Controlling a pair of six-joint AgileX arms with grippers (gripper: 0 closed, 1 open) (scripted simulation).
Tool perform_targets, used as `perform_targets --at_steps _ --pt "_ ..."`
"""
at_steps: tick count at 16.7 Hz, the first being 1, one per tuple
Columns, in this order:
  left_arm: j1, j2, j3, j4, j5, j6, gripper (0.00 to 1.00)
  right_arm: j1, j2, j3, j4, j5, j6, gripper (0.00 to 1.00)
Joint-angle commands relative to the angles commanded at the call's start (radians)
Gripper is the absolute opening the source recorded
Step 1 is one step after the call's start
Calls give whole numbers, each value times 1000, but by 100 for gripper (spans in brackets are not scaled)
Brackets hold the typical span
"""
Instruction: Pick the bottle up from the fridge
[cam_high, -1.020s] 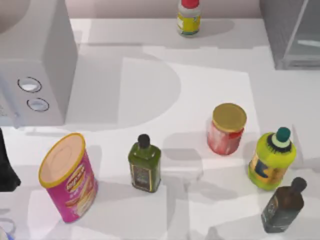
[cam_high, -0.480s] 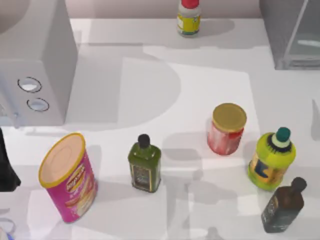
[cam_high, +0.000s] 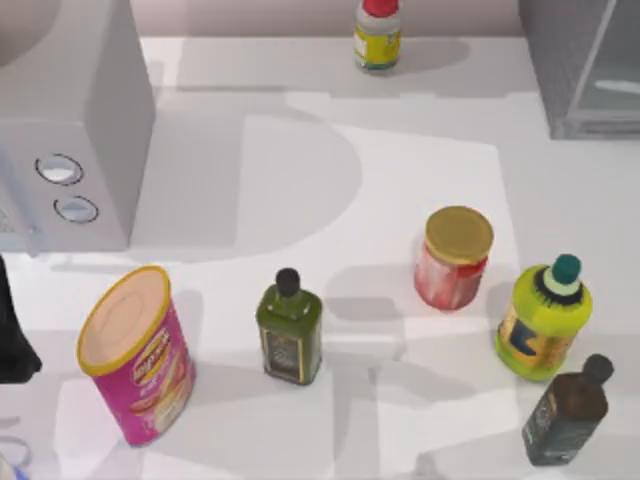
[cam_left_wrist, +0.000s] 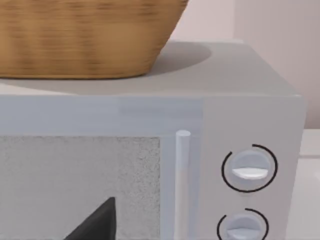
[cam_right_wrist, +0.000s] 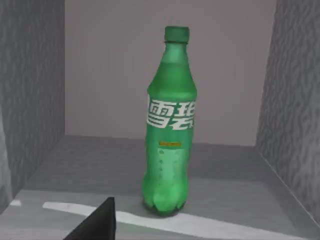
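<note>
Bottle (cam_right_wrist: 170, 125): standing upright inside the fridge (cam_right_wrist: 35, 100), bright green, green cap, white Chinese characters across its middle.
Fridge in top view (cam_high: 585, 65): sitting at the worktop's (cam_high: 400, 180) far right corner.
Other labels: too small for reading.
Jaws: cannot tell, either arm.
</note>
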Motion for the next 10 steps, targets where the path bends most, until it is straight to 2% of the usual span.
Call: perform_targets --at_steps 10 --pt "0 0 0 0 0 0 100 3 17 34 -46 28 6 100"
